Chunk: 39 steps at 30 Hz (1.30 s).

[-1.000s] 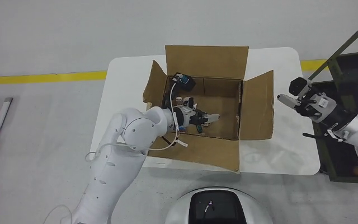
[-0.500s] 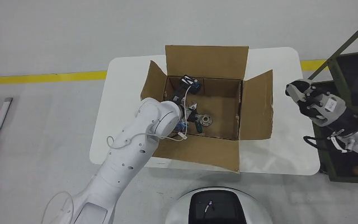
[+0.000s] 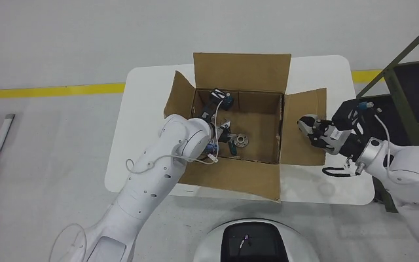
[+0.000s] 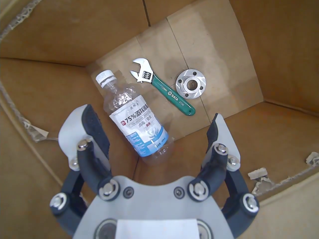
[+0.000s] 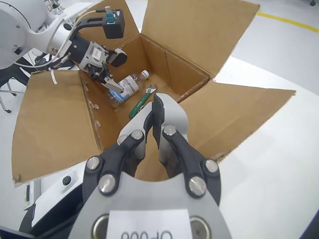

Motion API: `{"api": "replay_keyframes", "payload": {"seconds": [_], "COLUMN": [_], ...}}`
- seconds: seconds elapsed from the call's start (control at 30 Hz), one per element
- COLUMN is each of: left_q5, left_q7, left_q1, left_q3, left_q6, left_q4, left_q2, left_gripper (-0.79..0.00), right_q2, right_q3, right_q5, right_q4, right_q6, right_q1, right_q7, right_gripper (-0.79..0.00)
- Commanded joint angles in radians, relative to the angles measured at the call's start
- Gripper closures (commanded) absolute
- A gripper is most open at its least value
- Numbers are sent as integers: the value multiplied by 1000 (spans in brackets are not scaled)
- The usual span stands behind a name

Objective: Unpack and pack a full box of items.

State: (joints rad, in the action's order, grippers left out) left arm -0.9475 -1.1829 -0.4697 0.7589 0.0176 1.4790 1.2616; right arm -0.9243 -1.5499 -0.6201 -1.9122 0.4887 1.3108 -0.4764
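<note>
Lower left gripper [image 4: 153,115], fingers [image 4: 92,123] spread wide and empty, over the bottle [image 4: 135,118] lying on the box [image 4: 249,38] floor, pinch across its middle, with right gripper [image 5: 156,100], fingers [image 5: 174,115] pressed together on nothing, above the box flap.

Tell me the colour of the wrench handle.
The adjustable wrench has a green handle and a bare silver head. The left wrist view shows it best.

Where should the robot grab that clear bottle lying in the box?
Probably grip the bottle around its labelled middle, from straight above. It lies on its side on the box floor, both round sides free; the open left gripper hangs above it.
</note>
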Motion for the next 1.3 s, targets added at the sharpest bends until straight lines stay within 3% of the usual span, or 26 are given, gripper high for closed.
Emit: {"api": "replay_keyframes", "payload": {"seconds": [0.0, 0.23, 0.37, 0.73, 1.1, 1.17, 1.27], "left_q5": [0, -77, -15, -72, -84, -85, -91], "left_q7": [0, -12, -48, -56, -56, -55, -57], "left_q1": [0, 1, 22, 81, 97, 98, 99], "left_q3": [0, -19, -30, -121, -137, -137, -137], "left_q6": [0, -13, -60, -91, -92, -91, -86], "left_q4": [0, -56, -110, -280, -352, -362, -380], "left_q2": [0, 7, 29, 86, 120, 125, 131], "left_gripper": [-785, -785, -785, -785, -785, -733, -440], "right_q2": [0, 1, 0, 0, 1, 0, 0], "right_q3": [-4, -15, -11, -17, -26, -25, -24], "right_q5": [9, 16, 9, -3, -7, -6, -9], "right_q4": [8, 0, -11, -21, -21, -21, -21], "right_q6": [6, 13, 15, 22, 32, 33, 35], "right_q1": [3, 8, 8, 20, 32, 32, 30], "right_q7": [4, 0, -1, 6, 9, 9, 9], "right_gripper": [0, 0, 0, 0, 0, 0, 0]}}
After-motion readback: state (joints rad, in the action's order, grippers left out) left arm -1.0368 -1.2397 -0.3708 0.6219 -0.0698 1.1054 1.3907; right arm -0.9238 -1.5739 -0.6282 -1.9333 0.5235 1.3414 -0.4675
